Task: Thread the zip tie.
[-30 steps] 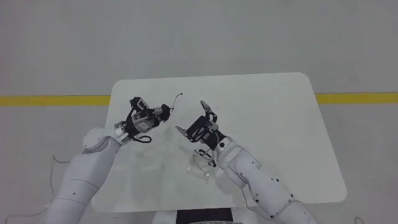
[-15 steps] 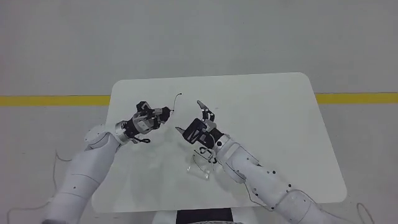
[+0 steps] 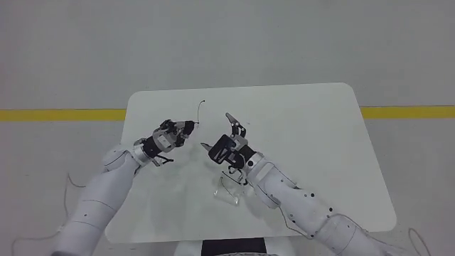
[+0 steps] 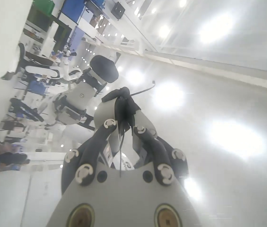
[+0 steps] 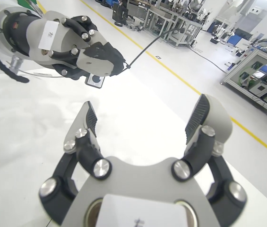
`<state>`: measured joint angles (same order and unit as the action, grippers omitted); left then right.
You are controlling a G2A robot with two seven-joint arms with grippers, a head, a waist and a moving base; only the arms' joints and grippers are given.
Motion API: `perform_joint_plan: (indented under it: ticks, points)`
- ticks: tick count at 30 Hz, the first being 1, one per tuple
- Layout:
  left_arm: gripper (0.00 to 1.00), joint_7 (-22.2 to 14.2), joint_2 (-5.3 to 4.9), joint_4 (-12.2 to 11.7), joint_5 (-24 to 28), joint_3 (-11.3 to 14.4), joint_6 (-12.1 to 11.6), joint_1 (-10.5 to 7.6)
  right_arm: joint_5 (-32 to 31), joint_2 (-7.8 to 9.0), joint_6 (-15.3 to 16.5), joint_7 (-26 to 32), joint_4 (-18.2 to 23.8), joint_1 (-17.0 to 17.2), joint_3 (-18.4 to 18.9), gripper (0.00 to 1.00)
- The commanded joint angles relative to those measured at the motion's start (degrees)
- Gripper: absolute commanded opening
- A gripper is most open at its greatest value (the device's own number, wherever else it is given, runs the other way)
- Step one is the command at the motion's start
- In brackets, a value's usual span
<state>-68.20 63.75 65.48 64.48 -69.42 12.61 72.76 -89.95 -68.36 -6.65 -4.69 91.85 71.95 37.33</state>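
Observation:
My left gripper [image 3: 188, 125] is shut on a thin black zip tie [image 3: 200, 112] above the left half of the white table [image 3: 313, 128]. In the left wrist view the fingertips [image 4: 114, 95] pinch the zip tie [image 4: 142, 91]; its free end juts past them and its tail runs back between the fingers. My right gripper [image 3: 219, 134] stands open a short way to the right, its jaws wide apart with nothing between them. The right wrist view shows that open gripper [image 5: 145, 112] facing the left gripper [image 5: 120, 64], with the zip tie [image 5: 152, 44] slanting up and away.
A small clear plastic piece [image 3: 229, 190] lies on the table near the front edge, under the right forearm. The right half and the back of the table are bare white surface.
The left wrist has turned in place, and the zip tie's free end now points farther back. The right gripper has barely moved and stays open.

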Motion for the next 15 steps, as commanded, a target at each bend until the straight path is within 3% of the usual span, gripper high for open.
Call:
perform_joint_plan:
  ticks: [1,4,12,15]
  points:
    - [0.0,0.29,0.12,-0.55,1.76,0.41,2.67,-0.34,0.0,0.45,-1.93,0.12,-0.08,-0.66,-1.25,1.0]
    - [0.0,0.69,0.28,-1.42,4.66,1.01,6.87,-0.82,0.0,1.02,-4.19,-0.19,0.11,-1.27,-2.68,1.0]
    - [0.0,1.98,0.05,-3.2,7.86,3.81,6.87,-2.12,0.0,2.27,-7.54,-0.41,0.48,-3.17,-5.7,1.0]
    - [0.0,2.26,-0.12,-2.99,7.04,3.25,5.19,-2.51,0.0,2.48,-8.27,-0.24,0.56,-3.38,-6.13,1.0]
